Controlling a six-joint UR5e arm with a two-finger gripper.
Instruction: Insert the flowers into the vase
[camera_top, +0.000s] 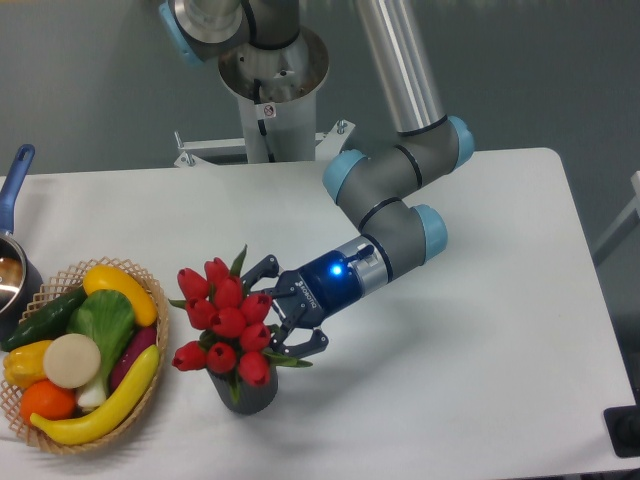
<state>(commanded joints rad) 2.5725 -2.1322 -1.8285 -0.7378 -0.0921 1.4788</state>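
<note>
Flowers (224, 323) seated in vase (252, 391) near the desk (480, 330) front edge. Gripper (268, 312) beside the blooms, fingers spread, holding nothing. Basket (150, 400) at front-left corner.

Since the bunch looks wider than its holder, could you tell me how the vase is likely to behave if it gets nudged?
The vase is probably apt to tip: it is small, and the flowers spread wider above it. It likely feels light. Lying on its side, the cylinder might roll.
</note>
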